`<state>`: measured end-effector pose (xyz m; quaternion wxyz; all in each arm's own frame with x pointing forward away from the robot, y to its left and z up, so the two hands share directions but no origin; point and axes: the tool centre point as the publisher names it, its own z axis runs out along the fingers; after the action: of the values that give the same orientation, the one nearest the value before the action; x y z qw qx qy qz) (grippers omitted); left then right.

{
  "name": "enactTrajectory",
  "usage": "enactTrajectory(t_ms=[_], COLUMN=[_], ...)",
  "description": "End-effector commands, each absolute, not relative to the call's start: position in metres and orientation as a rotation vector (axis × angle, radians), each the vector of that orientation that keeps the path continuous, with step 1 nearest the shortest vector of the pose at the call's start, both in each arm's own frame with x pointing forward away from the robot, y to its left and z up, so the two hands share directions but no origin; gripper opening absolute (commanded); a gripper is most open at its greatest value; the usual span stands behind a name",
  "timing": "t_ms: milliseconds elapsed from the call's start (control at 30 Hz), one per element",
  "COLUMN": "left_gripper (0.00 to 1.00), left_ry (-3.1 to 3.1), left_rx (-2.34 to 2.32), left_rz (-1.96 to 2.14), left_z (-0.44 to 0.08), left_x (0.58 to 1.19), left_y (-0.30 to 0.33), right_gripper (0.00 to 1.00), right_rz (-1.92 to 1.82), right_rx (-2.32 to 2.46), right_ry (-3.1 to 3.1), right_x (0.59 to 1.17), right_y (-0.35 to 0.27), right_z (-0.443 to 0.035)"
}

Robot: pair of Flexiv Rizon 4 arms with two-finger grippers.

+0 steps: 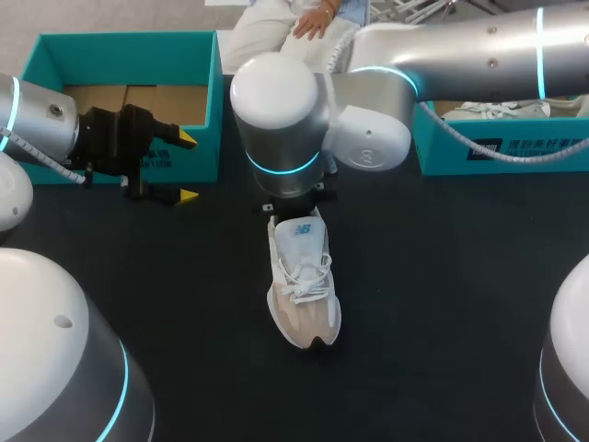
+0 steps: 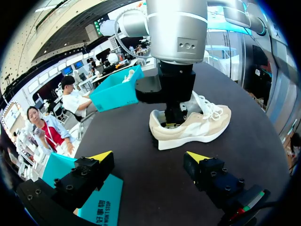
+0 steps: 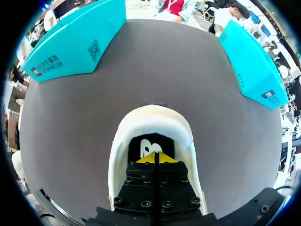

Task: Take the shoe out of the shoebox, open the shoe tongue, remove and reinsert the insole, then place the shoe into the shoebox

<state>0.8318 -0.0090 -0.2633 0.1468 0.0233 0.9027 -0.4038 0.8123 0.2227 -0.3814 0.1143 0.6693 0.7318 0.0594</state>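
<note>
A white and beige shoe (image 1: pixel 302 285) lies on the dark table, toe toward me, outside both boxes. My right arm (image 1: pixel 368 101) reaches in from the right and stands over the shoe's heel, hiding its gripper from above. In the right wrist view the right gripper (image 3: pixel 155 157) is shut, tips together inside the shoe's opening (image 3: pixel 153 117), just over the insole (image 3: pixel 149 145). The left wrist view shows the right gripper (image 2: pixel 171 115) dipping into the shoe (image 2: pixel 200 127) at the heel. My left gripper (image 1: pixel 187 167) hangs open beside the left shoebox, well left of the shoe, holding nothing.
A teal shoebox (image 1: pixel 198 55) with a cardboard floor stands at the back left. A second teal shoebox (image 1: pixel 497 147) at the back right holds another shoe (image 1: pixel 497 110). Bare dark table surrounds the shoe in front.
</note>
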Motion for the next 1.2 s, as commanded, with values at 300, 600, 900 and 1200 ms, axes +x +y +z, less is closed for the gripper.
enactTrajectory(t_ms=[300, 600, 900, 1200], left_gripper=[1.0, 1.0, 1.0, 1.0], left_ry=[2.601, 2.601, 2.601, 2.601], left_rx=[0.067, 0.067, 0.067, 0.067], left_rz=[-1.159, -1.159, -1.159, -1.159], left_z=[-0.263, -0.263, -0.263, -0.263], left_x=[0.831, 0.831, 0.831, 0.831], left_y=[-0.009, -0.009, -0.009, -0.009], right_gripper=[0.0, 0.0, 0.0, 1.0], right_rz=[0.122, 0.039, -0.18, -0.245], right_rx=[1.986, 2.08, 2.174, 2.24], right_ry=[2.221, 2.245, 2.413, 2.451], right_x=[0.806, 0.794, 0.764, 0.753], right_y=[0.223, 0.208, 0.21, 0.217], right_z=[-0.408, -0.364, -0.347, -0.362])
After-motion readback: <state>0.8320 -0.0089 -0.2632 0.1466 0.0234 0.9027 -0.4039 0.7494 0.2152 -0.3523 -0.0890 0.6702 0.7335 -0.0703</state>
